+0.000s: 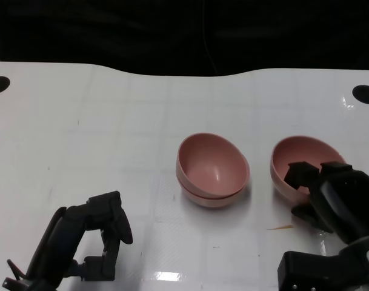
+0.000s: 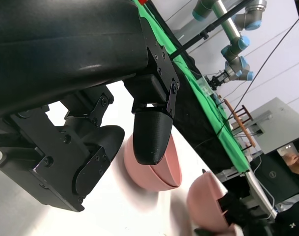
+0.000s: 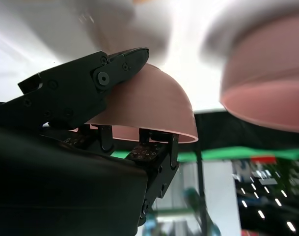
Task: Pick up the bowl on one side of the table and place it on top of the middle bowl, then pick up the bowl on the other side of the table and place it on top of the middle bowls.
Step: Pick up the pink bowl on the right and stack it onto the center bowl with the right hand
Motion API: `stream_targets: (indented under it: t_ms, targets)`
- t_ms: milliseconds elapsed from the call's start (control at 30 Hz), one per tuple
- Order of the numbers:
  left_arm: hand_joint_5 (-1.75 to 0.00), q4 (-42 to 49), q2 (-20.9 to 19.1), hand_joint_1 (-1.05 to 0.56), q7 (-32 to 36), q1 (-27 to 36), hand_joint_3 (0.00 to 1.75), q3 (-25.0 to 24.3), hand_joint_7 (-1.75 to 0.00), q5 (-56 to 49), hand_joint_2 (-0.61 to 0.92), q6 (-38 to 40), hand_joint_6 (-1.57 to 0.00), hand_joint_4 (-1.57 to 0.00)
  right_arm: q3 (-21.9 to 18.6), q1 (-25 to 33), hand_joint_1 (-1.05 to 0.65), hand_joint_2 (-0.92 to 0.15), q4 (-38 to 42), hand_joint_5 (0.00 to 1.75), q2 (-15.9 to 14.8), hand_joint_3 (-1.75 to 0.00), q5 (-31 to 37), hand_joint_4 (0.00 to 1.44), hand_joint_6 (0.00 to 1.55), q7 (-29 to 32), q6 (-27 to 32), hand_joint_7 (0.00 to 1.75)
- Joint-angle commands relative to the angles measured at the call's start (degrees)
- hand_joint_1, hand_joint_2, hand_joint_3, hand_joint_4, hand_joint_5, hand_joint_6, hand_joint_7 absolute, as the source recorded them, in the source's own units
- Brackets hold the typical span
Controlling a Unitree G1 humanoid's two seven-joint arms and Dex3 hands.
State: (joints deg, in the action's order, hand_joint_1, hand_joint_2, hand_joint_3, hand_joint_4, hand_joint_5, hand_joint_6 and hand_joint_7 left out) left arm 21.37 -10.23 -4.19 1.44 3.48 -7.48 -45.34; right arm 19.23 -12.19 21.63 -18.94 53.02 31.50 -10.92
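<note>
Head view shows the right hand clamped on the right bowl's near rim, right of the middle stack; the thin rim grip could slip in transfer. Left hand rests apart, empty.

No readable text, labels or numbers

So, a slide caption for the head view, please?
Right robot hand grips the side bowl beside the two stacked bowls.

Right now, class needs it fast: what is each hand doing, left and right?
Left hand: shut, holds nothing, away from the stacked bowls.
Right hand: grips the side bowl at its rim, fingers inside and outside.
</note>
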Motion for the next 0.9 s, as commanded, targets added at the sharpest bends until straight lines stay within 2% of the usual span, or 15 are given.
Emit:
stream_targets:
  t_ms: [33,67,167,300,567,700,800,900]
  targets:
    - [-1.75,0.54,-0.46,0.07,0.20,-0.58,1.61,-0.59,-1.64,-0.14,0.27,-0.23,-0.81,-0.94,-0.17,-0.13,-0.04,-0.40,-4.38,1.75,-1.17,-1.02,-1.04,0.95,0.78,0.91,-1.93,1.67]
    - [-1.75,0.53,-0.44,0.07,0.14,-0.60,1.61,-0.58,-1.64,-0.05,0.27,-0.09,-0.81,-0.94,-0.24,-0.08,-0.04,-0.34,-5.31,1.75,-1.06,-1.15,-1.43,0.95,0.79,0.43,-2.29,1.66]
    - [-1.75,0.81,-0.52,0.07,-0.08,-0.75,1.61,-0.48,-1.65,0.06,0.27,-0.31,-0.81,-0.94,-0.18,-0.15,-0.06,-0.30,-7.36,1.75,-0.72,-1.27,-1.75,0.96,0.84,-0.49,-2.76,1.58]
    - [-1.75,0.94,-0.76,0.08,-0.37,-0.76,1.61,-0.37,-1.64,0.07,0.26,-0.50,-0.81,-0.93,-0.05,-0.34,-0.06,-0.28,-9.30,1.75,0.01,-1.26,-2.88,0.97,0.86,-2.08,-3.56,1.57]
    - [-1.75,0.92,-0.93,0.06,-0.72,-0.69,1.61,-0.24,-1.60,0.29,0.27,-0.29,-0.82,-0.91,0.40,-2.20,-0.03,-0.24,-7.58,1.75,1.22,-1.33,-5.10,0.98,0.85,-2.17,-7.21,1.59]
    - [-1.75,1.05,-0.97,0.08,-0.69,-0.66,1.60,-0.08,-1.59,-0.10,0.27,-0.42,-0.83,-0.91,1.76,-5.41,-0.08,-0.33,-5.09,1.75,3.52,-1.26,-7.85,0.96,0.76,-4.58,-9.72,1.69]
    - [-1.75,1.05,-0.97,0.09,-0.68,-0.69,1.60,0.05,-1.59,-0.28,0.26,-0.24,-0.83,-0.91,2.39,-6.81,-0.14,-0.34,-4.55,1.75,4.34,-1.22,-7.60,0.95,0.75,-6.02,-9.61,1.70]
    - [-1.75,1.14,-1.01,0.09,-0.70,-0.80,1.60,0.15,-1.58,-0.49,0.26,-0.35,-0.83,-0.91,3.27,-8.57,-0.13,-0.33,-2.98,1.75,5.16,-1.24,-8.28,0.96,0.84,-7.32,-10.93,1.51]
